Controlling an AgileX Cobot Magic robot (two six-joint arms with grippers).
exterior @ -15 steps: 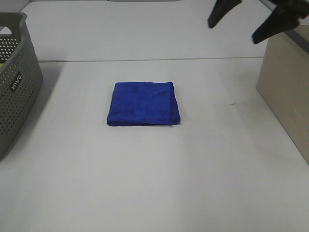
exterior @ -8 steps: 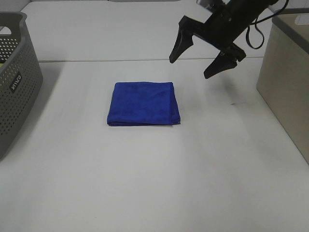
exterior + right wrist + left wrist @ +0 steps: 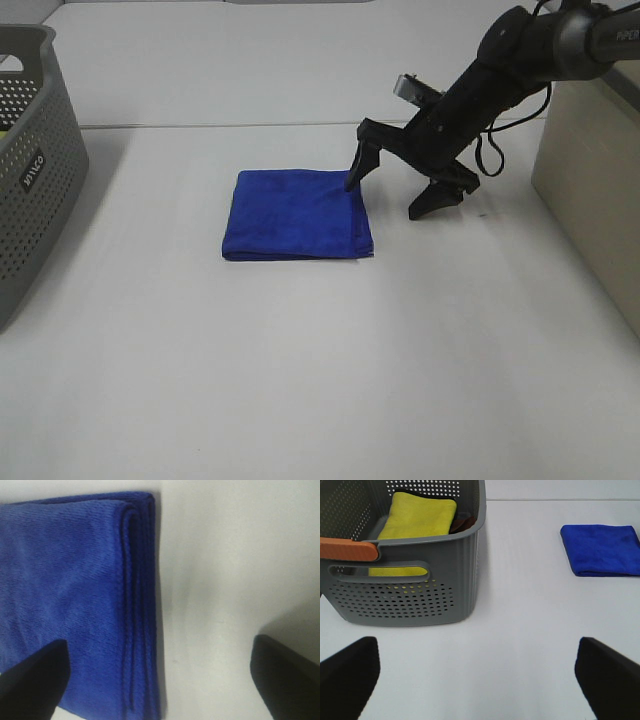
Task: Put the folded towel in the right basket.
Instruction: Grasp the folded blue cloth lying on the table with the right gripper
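At the right pincer (image 3: pixel 385 199): spread wide, nothing held, low over the counter (image 3: pixel 300 380). One fingertip at the folded towel (image 3: pixel 297 214) near its far right corner, touching or just above, hard to tell which. The other over bare counter just beside the towel's right edge. In the right wrist view, that edge straddled, several stacked layers showing along it.

Outward from there: towel lying flat and square in the middle of the counter, well apart from the right basket (image 3: pixel 590 190), the beige one at the counter's right side.

Probably light, soft and limp; neither fragile nor slippery, to judge by the napped blue cloth. Likely to sag and fall open if pinched by a top layer alone. Best taken across the whole layered right edge, one finger slid low along the counter under the stack, the other pressed down on top, closing on every layer at once. Worth lifting clear before swinging toward the basket.

Farther off, at the left pincer (image 3: pixel 480 675): also wide apart and empty, over bare counter near a grey basket (image 3: pixel 420 595) with a yellow cloth (image 3: pixel 417 515) inside.
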